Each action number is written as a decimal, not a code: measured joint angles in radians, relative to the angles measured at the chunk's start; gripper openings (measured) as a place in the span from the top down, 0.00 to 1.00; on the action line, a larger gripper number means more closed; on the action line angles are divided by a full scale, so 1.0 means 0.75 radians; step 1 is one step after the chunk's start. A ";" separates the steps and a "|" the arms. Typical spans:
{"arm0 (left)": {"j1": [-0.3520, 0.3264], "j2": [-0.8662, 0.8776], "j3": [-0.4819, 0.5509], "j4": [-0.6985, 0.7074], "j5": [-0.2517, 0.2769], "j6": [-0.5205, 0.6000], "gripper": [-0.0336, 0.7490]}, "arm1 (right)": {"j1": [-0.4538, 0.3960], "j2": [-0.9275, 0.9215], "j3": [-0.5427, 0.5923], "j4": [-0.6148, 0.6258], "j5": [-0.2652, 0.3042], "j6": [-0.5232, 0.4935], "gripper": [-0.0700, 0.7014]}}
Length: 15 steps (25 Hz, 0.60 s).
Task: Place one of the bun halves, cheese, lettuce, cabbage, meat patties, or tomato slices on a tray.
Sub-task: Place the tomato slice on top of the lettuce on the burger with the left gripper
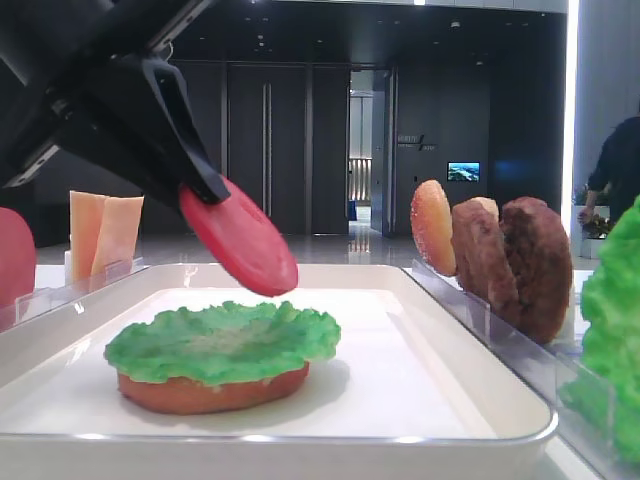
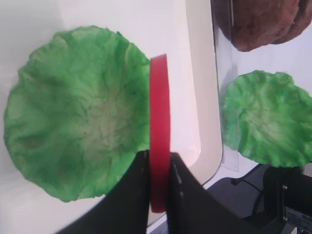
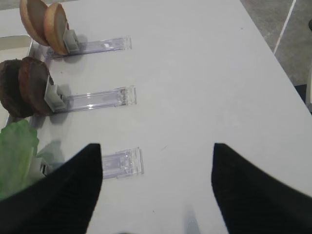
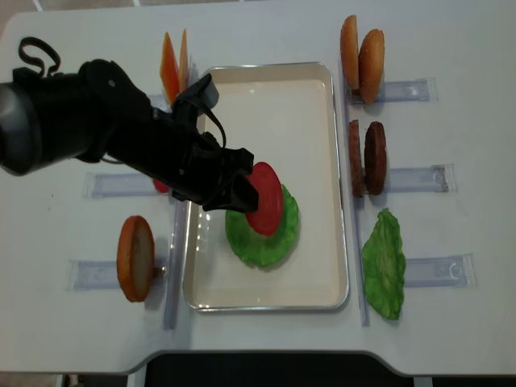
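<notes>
Left gripper [image 2: 159,168]: black jaws clenched on the edge of a smooth round red tomato slice [image 4: 264,198], held tilted in the air.
Tomato slice position: above the ruffled bright green lettuce leaf [image 1: 222,343], not touching it in the low side view.
Lettuce leaf: lies on a round orange-brown bun half [image 1: 210,393] inside the large white rectangular tray [image 4: 314,105].
Right gripper [image 3: 156,190]: black fingers spread apart, grasping nothing, over the white worktop [image 3: 204,73].
Right of tray: clear plastic holders [image 4: 415,179] with two bun halves [image 4: 363,58], two dark brown meat patties [image 4: 368,158], another lettuce leaf [image 4: 384,264].
Left of tray: pale-orange cheese slices [image 4: 173,64], one bun half [image 4: 135,257].
</notes>
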State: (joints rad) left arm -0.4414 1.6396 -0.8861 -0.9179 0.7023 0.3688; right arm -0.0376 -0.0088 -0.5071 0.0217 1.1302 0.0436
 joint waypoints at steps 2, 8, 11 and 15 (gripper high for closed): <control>0.000 0.000 0.000 -0.007 -0.004 0.009 0.89 | 0.000 0.000 0.000 0.000 0.000 0.000 0.32; -0.006 0.009 0.000 -0.044 -0.014 0.035 0.89 | 0.000 0.000 0.000 0.000 0.000 0.000 0.32; -0.023 0.027 0.000 -0.057 -0.017 0.041 0.89 | 0.000 0.000 0.000 0.000 0.000 0.000 0.32; -0.027 0.042 0.000 -0.062 -0.017 0.043 0.89 | 0.000 0.000 0.000 0.000 0.000 0.000 0.32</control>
State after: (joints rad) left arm -0.4617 1.6708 -0.8862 -0.9641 0.6895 0.4008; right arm -0.0376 -0.0088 -0.5071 0.0217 1.1302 0.0436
